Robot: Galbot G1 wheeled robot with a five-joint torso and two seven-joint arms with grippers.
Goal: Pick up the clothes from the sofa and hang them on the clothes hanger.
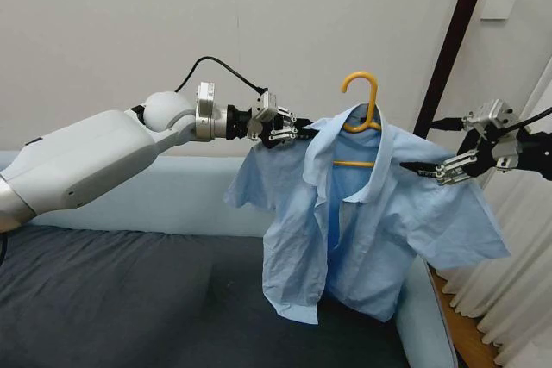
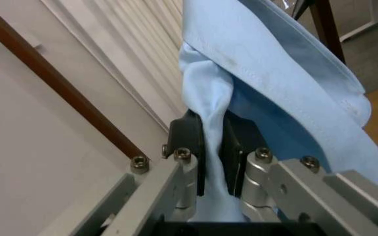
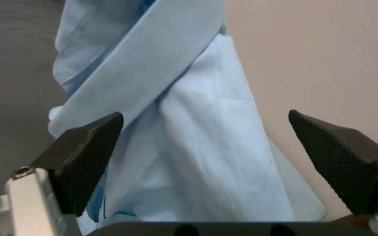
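You have a light blue short-sleeved shirt (image 1: 362, 230) hanging in the air above the sofa (image 1: 103, 299), draped on a yellow hanger (image 1: 362, 92) whose hook rises out of the open collar. The front is unbuttoned and falls in soft folds. One sleeve spreads out below your right end effector (image 1: 417, 144), and the other droops just below your left end effector (image 1: 304, 135).

Your left arm reaches across from the robot's left, nearly level, with the wrist straight and the end effector pointing at the shirt's shoulder. In the left wrist view that end effector (image 2: 213, 142) is closed tight on a gathered ridge of the shirt (image 2: 274, 73), with the cloth pinched between the two dark pads (image 2: 187, 147). The stitched collar edge runs just beyond the tips.

Your right arm comes in from the robot's right at about the same height. Its end effector (image 3: 205, 132) is spread wide and grips nothing. The other shoulder of the shirt (image 3: 196, 147) lies between the two textured black pads (image 3: 340, 152), with a clear gap only on the right side in the right wrist view.

The cloth is thin, smooth cotton-like weave with stitched seams. The hanger looks like glossy plastic. The sofa cushion under the shirt is dark grey fabric with a pale blue padded rim. A dark wooden pole (image 1: 448, 49) slants behind the right end effector.
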